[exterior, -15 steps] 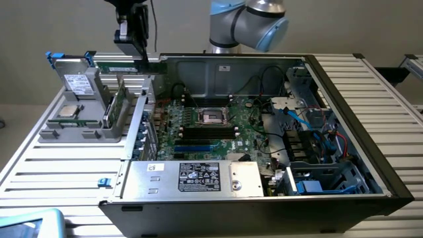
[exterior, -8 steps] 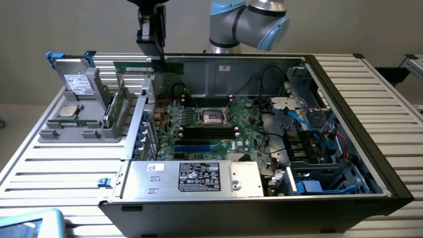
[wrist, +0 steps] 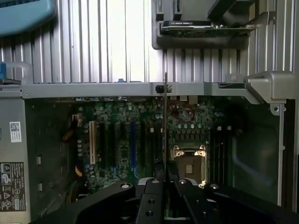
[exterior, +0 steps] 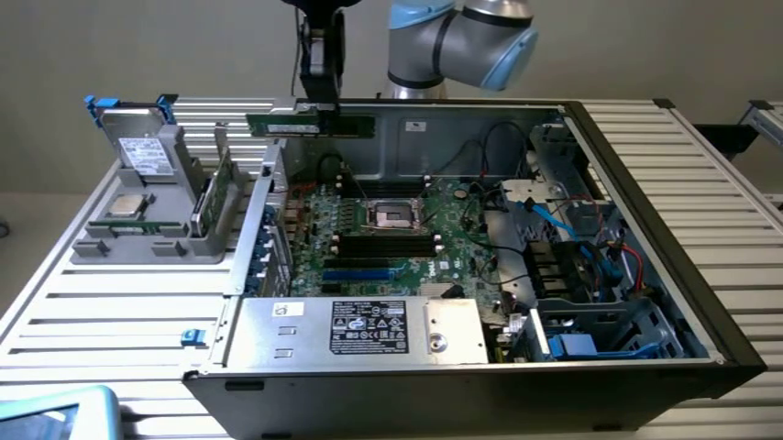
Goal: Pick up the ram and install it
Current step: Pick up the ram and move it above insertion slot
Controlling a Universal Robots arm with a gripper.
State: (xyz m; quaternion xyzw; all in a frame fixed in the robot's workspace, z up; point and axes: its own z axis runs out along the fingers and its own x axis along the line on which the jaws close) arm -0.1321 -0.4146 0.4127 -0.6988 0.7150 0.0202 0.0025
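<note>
Grips the ram (exterior: 310, 124) in a clenched claw (exterior: 315, 110), pinching the thin stick near the middle of its upper long edge. Carries it level and lengthwise, high up, above the left rim and the inside of the open computer case (exterior: 465, 399) and well apart from the motherboard (exterior: 453, 247) below. Probably takes it by the flat faces to leave the contact edge free and facing down toward the board, and keeps it horizontal to meet a slot squarely along its whole length.

Looks straight down along the stick in the wrist view: seen edge-on there as a thin line (wrist: 165, 116), clamped between two black fingers (wrist: 156, 179) pressed against its sides. Hangs over the green board beside the processor socket (wrist: 189, 163); not yet seated in the dark memory slots (exterior: 385, 244) next to that socket.

Reaches in from behind the case, with the grey elbow joint (exterior: 465, 37) bent above the rear wall, the black wrist section dropped vertically and the claw aimed straight down.

Stands well clear of the grey holder (exterior: 147, 247) on the slatted bench (exterior: 110, 312) at the exterior view's left, home to a silver processor chip (exterior: 126, 203) and another green card (exterior: 215, 197) set on edge.
</note>
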